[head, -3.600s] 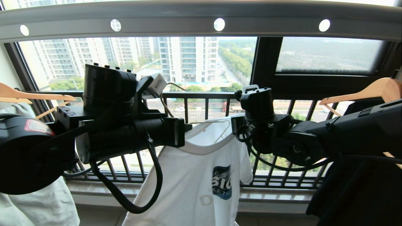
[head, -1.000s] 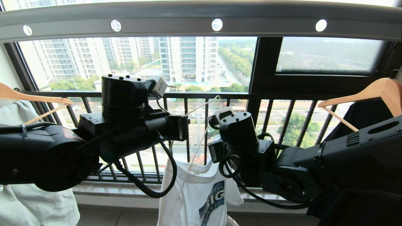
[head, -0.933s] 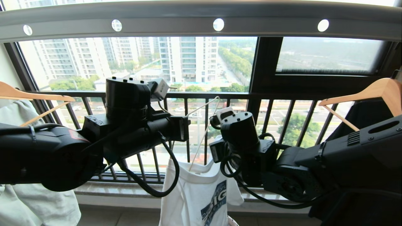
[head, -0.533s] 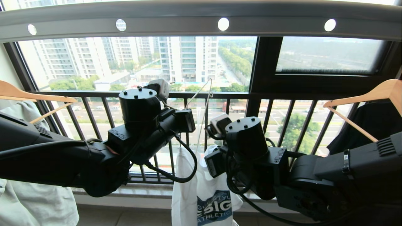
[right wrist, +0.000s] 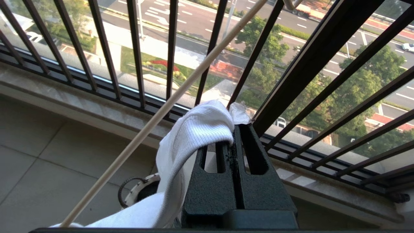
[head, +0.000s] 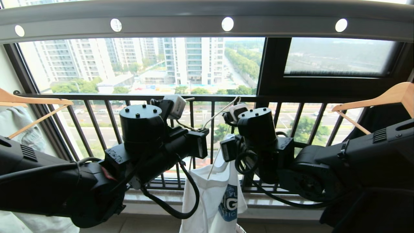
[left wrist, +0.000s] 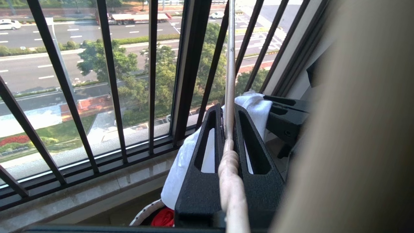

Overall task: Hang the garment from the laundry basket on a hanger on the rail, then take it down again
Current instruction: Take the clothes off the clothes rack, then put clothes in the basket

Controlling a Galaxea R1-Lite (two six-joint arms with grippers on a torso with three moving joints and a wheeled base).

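Cream hanger (left wrist: 230,81) clamped in left gripper (left wrist: 229,129); shirt (right wrist: 190,136) pinched by right gripper (right wrist: 235,136), basket (right wrist: 142,191) directly below.

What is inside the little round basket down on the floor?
In the laundry basket something red shows in the left wrist view. The rest of its inside is hidden behind the white T-shirt and the left gripper, so I cannot tell what else lies there.
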